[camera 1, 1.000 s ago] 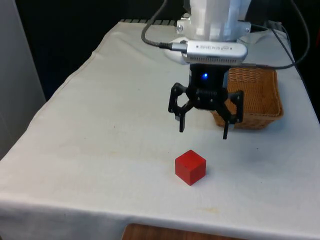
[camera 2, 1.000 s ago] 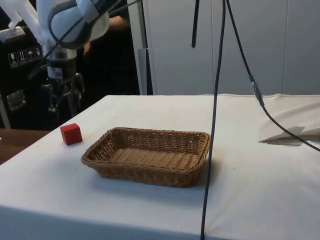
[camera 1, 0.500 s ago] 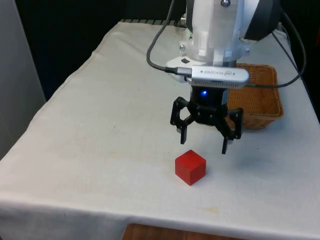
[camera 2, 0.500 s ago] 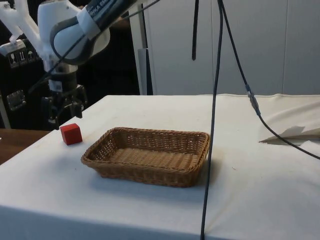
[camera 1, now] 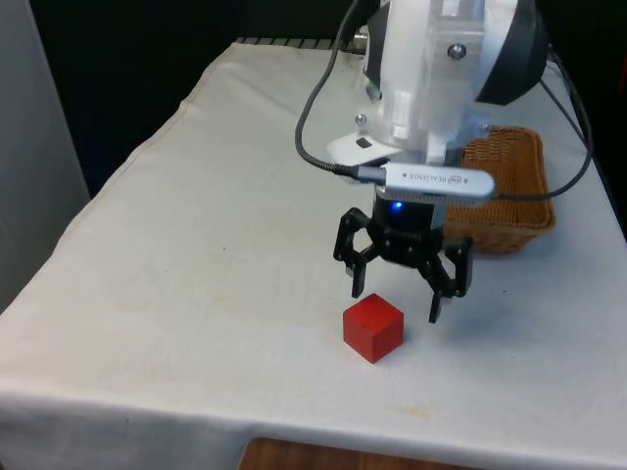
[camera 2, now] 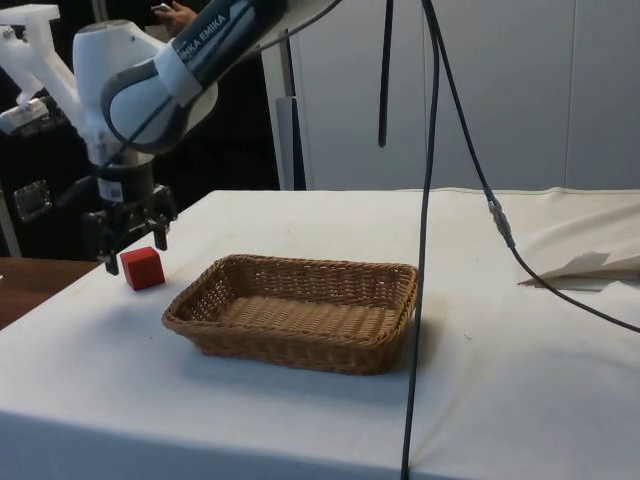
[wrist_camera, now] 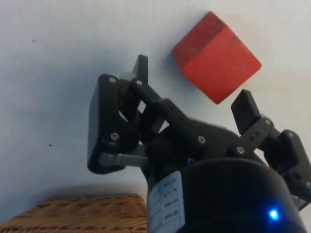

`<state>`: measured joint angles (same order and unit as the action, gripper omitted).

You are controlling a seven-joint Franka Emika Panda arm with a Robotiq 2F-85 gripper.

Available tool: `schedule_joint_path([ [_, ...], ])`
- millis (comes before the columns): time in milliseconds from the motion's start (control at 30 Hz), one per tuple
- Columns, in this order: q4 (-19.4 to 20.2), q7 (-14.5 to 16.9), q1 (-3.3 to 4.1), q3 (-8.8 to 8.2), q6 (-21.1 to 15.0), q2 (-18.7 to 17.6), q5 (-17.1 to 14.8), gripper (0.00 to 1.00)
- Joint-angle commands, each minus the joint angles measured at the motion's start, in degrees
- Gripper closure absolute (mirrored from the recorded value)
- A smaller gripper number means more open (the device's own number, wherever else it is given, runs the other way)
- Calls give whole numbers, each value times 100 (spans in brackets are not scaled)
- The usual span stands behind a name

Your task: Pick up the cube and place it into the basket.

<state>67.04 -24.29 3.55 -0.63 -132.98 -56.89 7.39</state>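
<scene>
Gripper: the black gripper (camera 1: pixel 397 302) hangs just above the table, its two fingers spread wide apart and gripping nothing; it is also seen from the side (camera 2: pixel 128 248) and from the wrist (wrist_camera: pixel 192 86).

Cube: the red cube (camera 1: pixel 373 327) sits on the white cloth (camera 1: pixel 196 245) near the table's front edge, just below and slightly to the front view's left of the open fingers, apparently untouched by them. In the side view the cube (camera 2: pixel 142 268) rests beside the basket's end, apart from it.

Basket: the wicker basket (camera 1: pixel 509 196) stands farther back, at the front view's right, with nothing in it as the side view (camera 2: pixel 300 310) shows.

Orientation: the cube has equal sides, so no long axis. In the wrist view it (wrist_camera: pixel 215 57) lies turned at an angle to the line between the fingers, a corner pointing toward the gap.

Risk: the fingers look offset from the cube's centre and out of line with its faces. Descending from here, a fingertip could land on the top face or an edge and push the cube aside; closing across corners could twist it or let it slip out.
</scene>
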Motion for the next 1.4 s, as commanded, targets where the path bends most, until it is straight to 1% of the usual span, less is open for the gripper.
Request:
schedule_joint_path([
  [0,-80,-126,29,-52,0,-86,40,0],
  [100,-132,-275,34,-57,6,-149,109,0],
  [133,-74,-189,0,-6,0,-92,86,0],
  [167,-149,-321,34,-57,11,-166,132,0],
  [267,-229,-498,34,-57,17,-252,246,0],
  [400,-338,-613,23,-69,46,-350,344,0],
  [433,-407,-630,17,-86,52,-401,361,0],
  [467,-298,-590,0,-40,6,-321,338,0],
  [500,-407,-630,17,-86,52,-401,361,0],
  [600,-556,-642,11,-149,74,-510,361,0],
  [700,-682,-647,23,-189,97,-590,355,0],
  [733,-613,-607,0,-160,23,-556,344,0],
  [767,-722,-653,23,-195,109,-613,355,0],
  [800,-791,-653,23,-206,126,-653,355,0],
  [833,-819,-659,23,-212,132,-670,355,4],
  [867,-848,-659,23,-218,138,-688,355,11],
  [933,-905,-665,23,-223,160,-716,350,32],
  [967,-945,-665,23,-229,178,-745,350,55],
  [1033,-980,-665,23,-235,183,-762,350,77],
  [1067,-922,-636,6,-212,109,-722,344,86],
  [1100,-991,-670,23,-235,189,-768,350,86],
  [1133,-997,-670,23,-235,201,-773,350,87],
  [1333,-1026,-670,23,-235,206,-785,350,88],
  [1367,-957,-636,6,-218,132,-739,344,88],
])
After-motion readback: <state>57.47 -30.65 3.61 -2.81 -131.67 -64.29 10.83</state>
